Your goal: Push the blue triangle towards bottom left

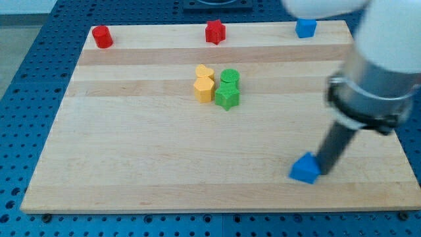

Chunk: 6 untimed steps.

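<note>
The blue triangle (304, 168) lies on the wooden board (131, 158) near the view's bottom right. My tip (323, 172) is at the triangle's right side, touching it. The dark rod rises from there up to the arm's body at the view's right.
Two yellow blocks (204, 83) and two green blocks (228, 88) cluster at the board's upper middle. A red cylinder (100, 36) sits at the top left, a red star-like block (215, 31) at the top middle, a blue cube (304, 27) at the top right.
</note>
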{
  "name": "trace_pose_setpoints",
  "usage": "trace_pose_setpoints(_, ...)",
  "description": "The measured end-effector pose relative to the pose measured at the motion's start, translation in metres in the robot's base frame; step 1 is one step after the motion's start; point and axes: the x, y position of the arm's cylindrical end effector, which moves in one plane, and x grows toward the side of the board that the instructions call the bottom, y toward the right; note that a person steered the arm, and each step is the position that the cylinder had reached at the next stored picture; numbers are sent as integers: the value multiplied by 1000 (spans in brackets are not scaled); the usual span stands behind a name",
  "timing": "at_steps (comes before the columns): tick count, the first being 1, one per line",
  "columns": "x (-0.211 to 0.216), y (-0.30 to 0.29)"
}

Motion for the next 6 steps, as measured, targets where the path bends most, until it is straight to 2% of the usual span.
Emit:
trace_pose_setpoints(1,0,-80)
trace_pose_setpoints(2,0,-68)
trace_pose_setpoints(3,12,-23)
trace_pose_setpoints(4,20,-30)
trace_pose_setpoints(5,20,-90)
trace_pose_setpoints(6,22,-110)
